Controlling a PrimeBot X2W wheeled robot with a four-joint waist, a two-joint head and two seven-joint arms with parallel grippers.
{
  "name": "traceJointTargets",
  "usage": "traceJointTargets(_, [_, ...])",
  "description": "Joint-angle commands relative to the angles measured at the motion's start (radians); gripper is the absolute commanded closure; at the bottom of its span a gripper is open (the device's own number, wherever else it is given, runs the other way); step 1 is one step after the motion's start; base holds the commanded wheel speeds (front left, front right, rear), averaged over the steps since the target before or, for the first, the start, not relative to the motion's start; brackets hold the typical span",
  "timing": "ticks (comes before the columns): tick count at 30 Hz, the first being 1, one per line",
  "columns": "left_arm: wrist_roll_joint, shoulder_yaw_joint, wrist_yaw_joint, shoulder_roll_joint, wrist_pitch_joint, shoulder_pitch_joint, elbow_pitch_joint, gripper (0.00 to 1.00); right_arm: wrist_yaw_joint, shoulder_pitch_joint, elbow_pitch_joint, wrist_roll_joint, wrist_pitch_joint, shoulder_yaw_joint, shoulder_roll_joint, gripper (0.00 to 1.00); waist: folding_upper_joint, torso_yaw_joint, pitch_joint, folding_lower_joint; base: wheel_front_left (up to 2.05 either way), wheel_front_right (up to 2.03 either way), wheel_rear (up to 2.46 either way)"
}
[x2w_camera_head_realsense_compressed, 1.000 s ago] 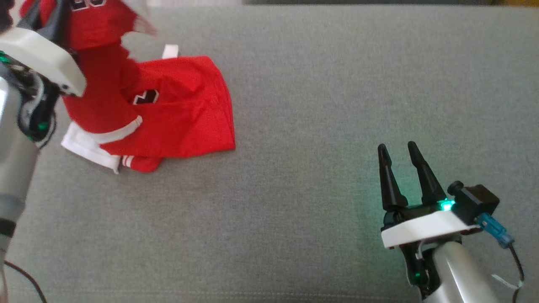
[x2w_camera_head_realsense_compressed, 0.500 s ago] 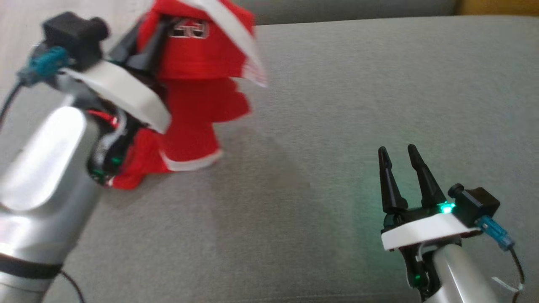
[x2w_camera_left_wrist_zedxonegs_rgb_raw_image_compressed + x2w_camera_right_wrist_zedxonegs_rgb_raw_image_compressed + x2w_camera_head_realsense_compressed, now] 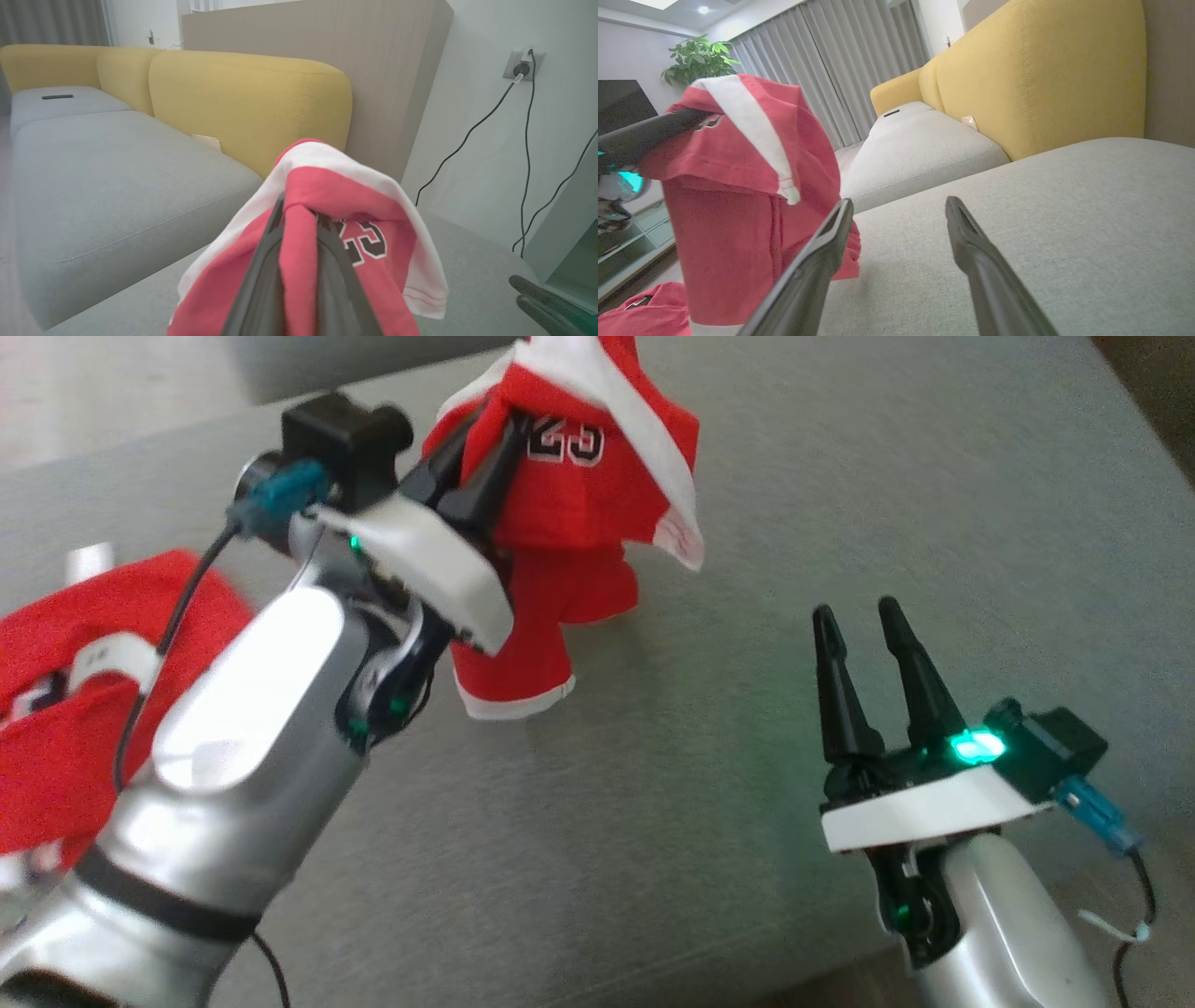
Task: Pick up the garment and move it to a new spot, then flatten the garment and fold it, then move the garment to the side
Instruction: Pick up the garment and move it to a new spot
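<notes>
The garment (image 3: pixel 579 495) is a red jersey with white trim and a black-and-white number. It hangs bunched from my left gripper (image 3: pixel 499 425), which is shut on a fold near its top, above the grey cushion (image 3: pixel 747 523). In the left wrist view the gripper (image 3: pixel 301 212) pinches the red cloth (image 3: pixel 369 200) between both fingers. My right gripper (image 3: pixel 854 609) stands open and empty to the right of the garment. In the right wrist view its gripper (image 3: pixel 899 201) is spread over the cushion, with the hanging garment (image 3: pixel 738 196) just to their left.
A second red garment (image 3: pixel 56 709) lies crumpled at the left edge, also low in the right wrist view (image 3: pixel 649 310). A yellow sofa back (image 3: pixel 247 102) rises behind the cushions. Wall socket and cables (image 3: pixel 523 65) are at the right. The cushion's front edge runs near my right arm.
My left gripper has carried the garment right, toward the middle. The head camera has turned too. The right gripper stays open as before.
</notes>
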Motion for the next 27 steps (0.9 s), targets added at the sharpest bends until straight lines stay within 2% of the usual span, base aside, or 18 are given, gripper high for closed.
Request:
traceJointTargets(1, [0.009,0.044,0.004,0.007,-0.014,-0.093,-0.002,1.0,-0.001,-0.039,-0.043,0.015,-0.011,0.032,-0.003,0.0,-0.0001,-0.096,0.06,0.0,0.0,0.0,0.0])
traceJointTargets(7, [0.028,0.041,-0.006,-0.056,-0.062,-0.187,0.163,1.0,-0.001,-0.051,-0.065,0.043,-0.011,0.064,-0.003,0.0,-0.0001,-0.176,0.099,0.0,0.0,0.0,0.0])
traceJointTargets(8, [0.036,0.036,-0.01,-0.062,-0.072,-0.2,0.197,0.87,-0.001,-0.051,-0.066,0.046,-0.011,0.067,-0.003,0.0,-0.0001,-0.183,0.102,0.0,0.0,0.0,0.0])
traceJointTargets(9, [0.04,0.031,-0.015,-0.071,-0.079,-0.211,0.232,0.0,-0.001,-0.05,-0.067,0.048,-0.011,0.069,-0.003,0.0,-0.0001,-0.187,0.103,0.0,0.0,0.0,0.0])
traceJointTargets(14, [0.047,0.031,-0.03,-0.088,-0.139,-0.235,0.37,0.0,-0.001,-0.043,-0.065,0.048,-0.011,0.057,-0.003,0.0,-0.0001,-0.171,0.1,0.0,0.0,0.0,0.0])
traceJointTargets(18, [0.034,0.067,-0.039,-0.073,-0.187,-0.21,0.409,0.0,-0.001,-0.035,-0.058,0.031,-0.011,0.038,-0.003,0.0,-0.0001,-0.116,0.077,0.0,0.0,0.0,0.0])
traceJointTargets(22, [0.024,0.13,-0.039,-0.035,-0.206,-0.135,0.374,0.0,-0.001,-0.017,-0.045,-0.001,-0.011,0.002,-0.003,0.0,-0.0001,-0.033,0.039,0.0,0.0,0.0,0.0])
traceJointTargets(27, [0.066,0.23,-0.035,0.007,-0.207,0.054,0.213,0.0,-0.001,0.02,-0.028,-0.044,-0.011,-0.049,-0.003,0.0,-0.0001,0.085,-0.018,0.0,0.0,0.0,0.0])
